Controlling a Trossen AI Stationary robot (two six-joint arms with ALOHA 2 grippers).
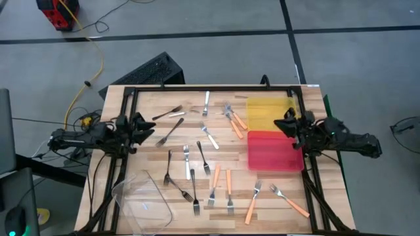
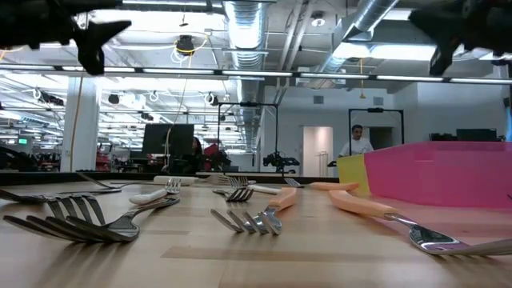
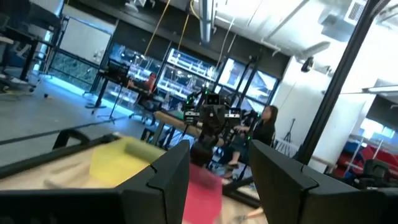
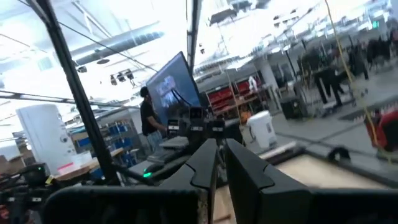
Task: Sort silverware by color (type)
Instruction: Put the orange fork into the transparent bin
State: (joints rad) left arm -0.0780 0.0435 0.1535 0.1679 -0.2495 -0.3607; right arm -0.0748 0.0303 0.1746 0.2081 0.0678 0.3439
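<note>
Forks lie scattered flat on the wooden table. Orange-handled ones (image 1: 235, 123) sit by the yellow tray, and more orange ones (image 1: 222, 184) lie near the front edge. White-handled ones (image 1: 210, 137) are mid-table. Black ones (image 1: 169, 132) lie toward the left. My left gripper (image 1: 149, 125) hovers open above the table's left edge, holding nothing; its own view shows the fingers spread, left gripper (image 3: 217, 180). My right gripper (image 1: 281, 124) hangs shut and empty over the seam between the two trays, right gripper (image 4: 219, 165).
A yellow tray (image 1: 264, 105) and a red tray (image 1: 266, 160) lie side by side on the table's right part. A clear plastic tub (image 1: 141, 196) sits at the near left corner. A black frame (image 1: 197, 89) runs round the table. People stand in the room behind.
</note>
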